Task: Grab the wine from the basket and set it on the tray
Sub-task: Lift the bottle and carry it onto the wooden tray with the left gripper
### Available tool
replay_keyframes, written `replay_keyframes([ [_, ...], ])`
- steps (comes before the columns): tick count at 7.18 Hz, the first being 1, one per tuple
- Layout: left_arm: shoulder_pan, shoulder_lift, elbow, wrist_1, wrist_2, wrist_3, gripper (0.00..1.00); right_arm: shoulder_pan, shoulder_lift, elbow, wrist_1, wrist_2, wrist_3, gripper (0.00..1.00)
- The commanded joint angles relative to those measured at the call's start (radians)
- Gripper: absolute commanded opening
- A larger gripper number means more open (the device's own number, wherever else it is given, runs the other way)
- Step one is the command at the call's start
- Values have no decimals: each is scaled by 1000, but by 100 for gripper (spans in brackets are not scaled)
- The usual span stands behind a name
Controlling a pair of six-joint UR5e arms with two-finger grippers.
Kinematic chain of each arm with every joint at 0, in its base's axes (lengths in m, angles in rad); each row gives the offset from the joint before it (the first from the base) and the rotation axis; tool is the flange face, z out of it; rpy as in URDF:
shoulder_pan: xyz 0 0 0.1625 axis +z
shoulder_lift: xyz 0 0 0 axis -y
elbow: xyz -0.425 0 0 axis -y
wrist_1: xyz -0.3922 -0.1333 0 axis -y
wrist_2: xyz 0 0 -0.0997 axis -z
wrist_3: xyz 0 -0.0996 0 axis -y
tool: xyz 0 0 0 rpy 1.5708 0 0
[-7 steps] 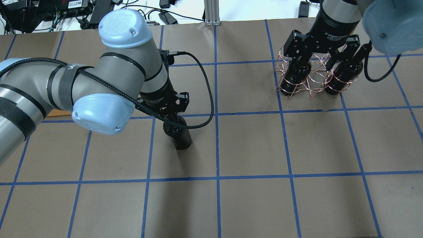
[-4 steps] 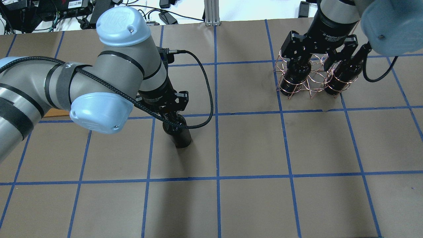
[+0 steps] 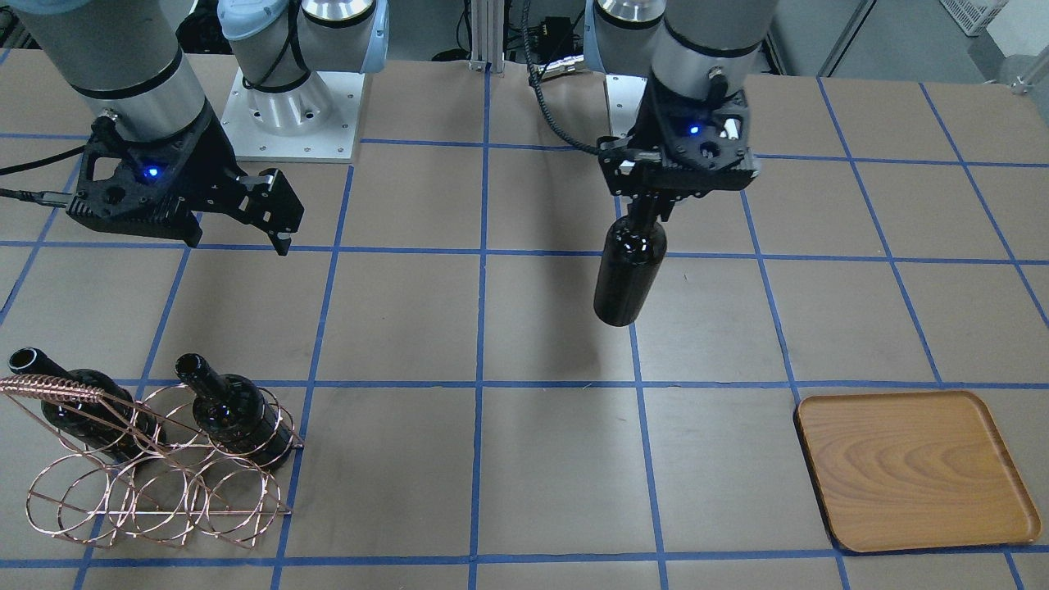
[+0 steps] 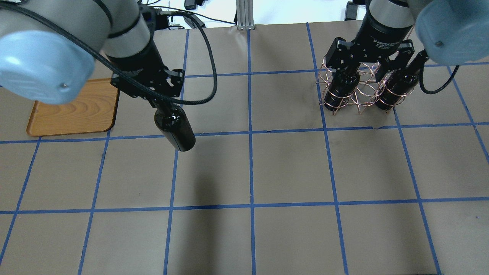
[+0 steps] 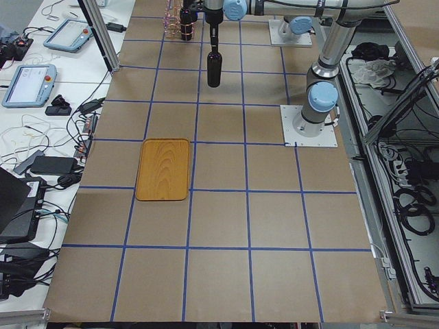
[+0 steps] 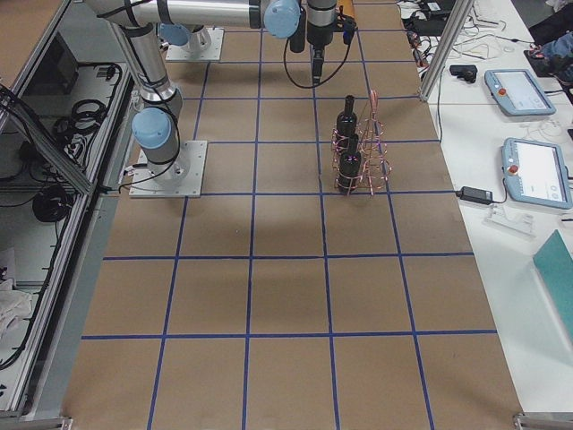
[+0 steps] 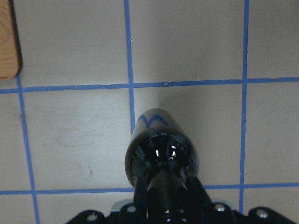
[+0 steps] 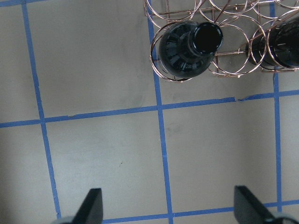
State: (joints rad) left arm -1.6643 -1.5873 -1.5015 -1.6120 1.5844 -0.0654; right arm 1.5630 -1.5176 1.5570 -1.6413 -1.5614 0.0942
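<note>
Mostly brown paper table (image 4: 290,168), blue tape grid (image 4: 251,168), tray (image 4: 76,110); pendants (image 5: 26,83) alongside.

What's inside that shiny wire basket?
The basket holds a wine bottle and a second bottle, both standing necks up. Their glass is too dark to show whether anything is inside them.

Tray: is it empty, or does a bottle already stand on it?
Empty. The tray shows only bare wood grain; the wine hangs by its neck from the left gripper, off to one side of it.
</note>
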Motion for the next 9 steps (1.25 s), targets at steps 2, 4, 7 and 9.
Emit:
replay_keyframes([
  [2,338,-39,93,-85,-17,410,0,3,-3,0,1,-6,-2,100],
  [4,486,-100,104,-8,-8,609,0,5,-3,3,-2,-5,-72,100],
  [7,570,-270,184,174,-15,716,0,6,0,3,-9,9,-59,100],
  [9,606,-397,249,199,-21,754,0,6,4,3,-12,9,-60,100],
])
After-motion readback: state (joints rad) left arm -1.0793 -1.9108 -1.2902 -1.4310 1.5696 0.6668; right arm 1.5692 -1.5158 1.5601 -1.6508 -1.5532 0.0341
